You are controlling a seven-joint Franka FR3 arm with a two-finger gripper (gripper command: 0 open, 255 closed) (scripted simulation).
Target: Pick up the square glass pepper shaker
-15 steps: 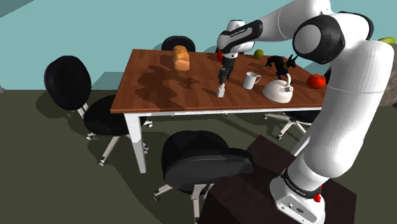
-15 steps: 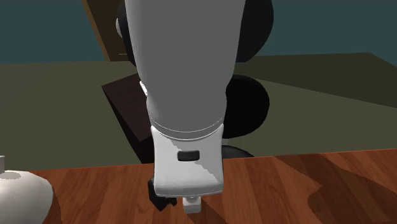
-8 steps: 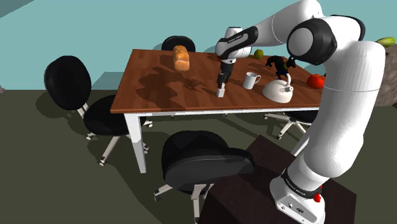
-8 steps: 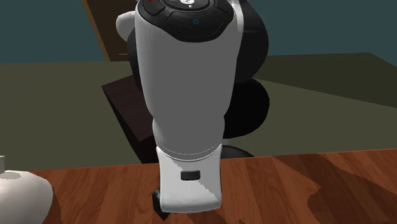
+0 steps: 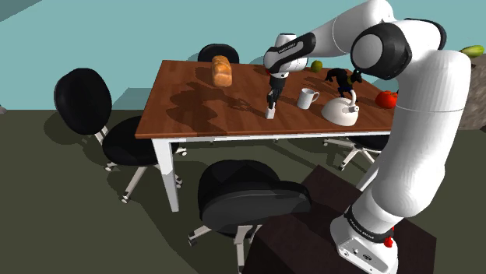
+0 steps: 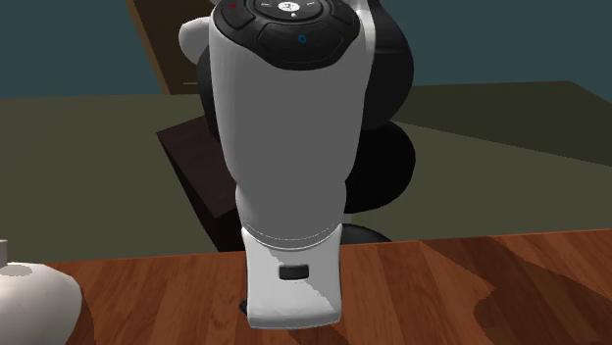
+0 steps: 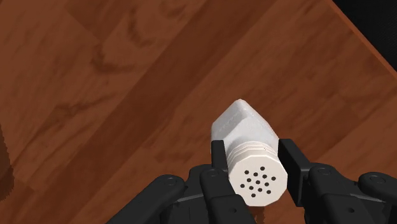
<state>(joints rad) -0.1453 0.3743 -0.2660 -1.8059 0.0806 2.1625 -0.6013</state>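
1. The shaker [image 7: 245, 137] stood upright on the table [image 7: 95, 95], near the mug [image 5: 307, 98].
2. The claw [image 7: 253, 154] sat right above it, narrowed down with both fingers snug against the cap, so pretty sure it was gripped.
3. Probably not lifted yet.

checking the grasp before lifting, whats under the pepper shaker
The pepper shaker stands on the brown wooden table, with bare wood all around it. Its underside is covered by its own white body; the gripper clasps its holed cap.
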